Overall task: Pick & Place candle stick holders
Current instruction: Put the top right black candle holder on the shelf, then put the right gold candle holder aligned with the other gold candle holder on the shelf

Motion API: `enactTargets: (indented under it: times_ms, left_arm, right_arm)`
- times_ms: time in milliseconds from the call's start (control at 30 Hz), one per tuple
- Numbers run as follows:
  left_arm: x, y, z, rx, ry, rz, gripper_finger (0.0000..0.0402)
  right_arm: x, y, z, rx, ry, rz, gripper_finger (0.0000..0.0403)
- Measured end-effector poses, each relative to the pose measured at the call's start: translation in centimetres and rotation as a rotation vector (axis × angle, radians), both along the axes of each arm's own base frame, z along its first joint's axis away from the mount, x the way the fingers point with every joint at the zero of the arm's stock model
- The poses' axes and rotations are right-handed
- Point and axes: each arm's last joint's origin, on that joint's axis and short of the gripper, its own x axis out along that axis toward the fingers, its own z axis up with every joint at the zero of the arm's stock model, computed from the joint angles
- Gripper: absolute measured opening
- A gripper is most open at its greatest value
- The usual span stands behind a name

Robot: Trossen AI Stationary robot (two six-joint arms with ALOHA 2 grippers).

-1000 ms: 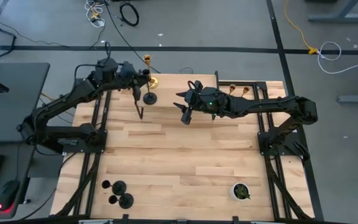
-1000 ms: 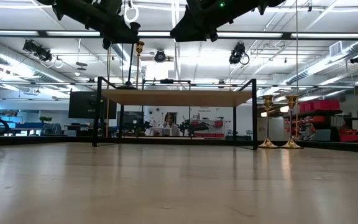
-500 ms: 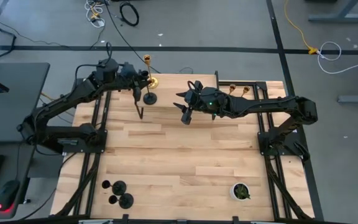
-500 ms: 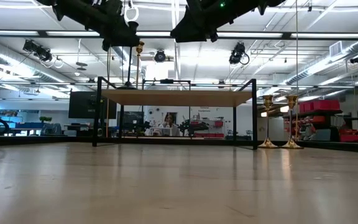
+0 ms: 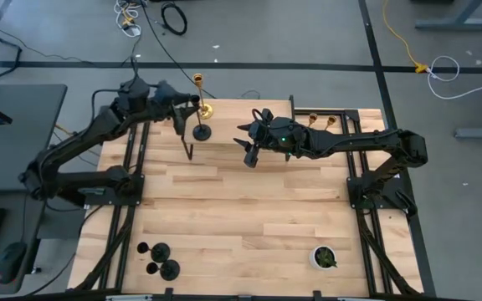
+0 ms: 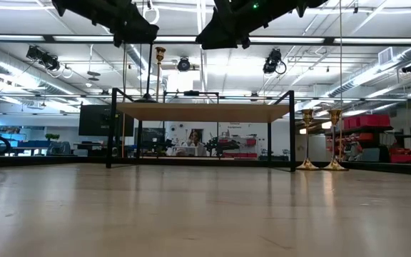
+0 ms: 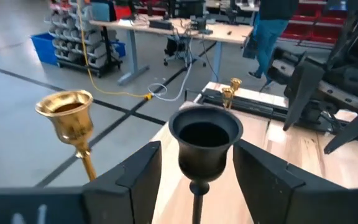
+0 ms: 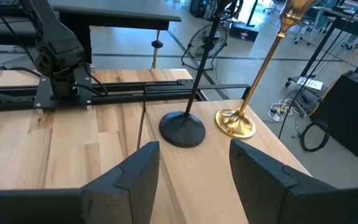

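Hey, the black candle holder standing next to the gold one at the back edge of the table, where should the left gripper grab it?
Grip the black candle holder on its thin stem just below the cup, coming in level from the side away from the gold holder. It stands upright, and the left gripper, open, already straddles it.

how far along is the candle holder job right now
Looks partly done. One black holder stands beside a gold holder at the table's far edge; two more gold holders stand farther along that edge. The open left gripper straddles the black holder's cup without gripping it. The right gripper hovers open and empty. Two black holders wait at the near left corner.
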Motion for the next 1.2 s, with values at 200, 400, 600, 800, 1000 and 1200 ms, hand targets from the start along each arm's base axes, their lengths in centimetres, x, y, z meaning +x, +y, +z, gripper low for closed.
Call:
enactTargets:
  times_ms: [200, 400, 600, 800, 1000, 1200]
  left_arm:
    - [-0.9, -0.7, 0.7, 0.029, -0.022, 0.038, 0.0209]
    - [-2.1, -1.6, 1.1, 0.048, -0.006, 0.059, 0.0209]
    - [-3.3, -2.7, 1.6, 0.051, -0.015, 0.03, 0.0209]
    - [-4.8, -4.2, 0.9, -0.042, 0.055, -0.044, 0.0209]
    - [-5.9, -5.5, 0.6, -0.12, 0.063, -0.144, 0.0209]
    - [-6.4, -7.3, 0.5, -0.165, 0.055, -0.356, 0.0208]
  right_arm:
    - [0.0, 0.0, 0.0, 0.0, 0.0, 0.0, 0.0197]
    - [0.0, 0.0, -0.1, 0.001, 0.007, 0.0, 0.0197]
    - [0.0, 0.0, -0.1, 0.002, 0.007, 0.0, 0.0197]
    - [0.0, 0.0, -0.1, 0.002, 0.007, 0.0, 0.0197]
    - [0.0, 0.0, -0.1, 0.009, 0.004, -0.002, 0.0197]
    - [0.0, 0.0, -0.1, 0.012, 0.003, -0.005, 0.0197]
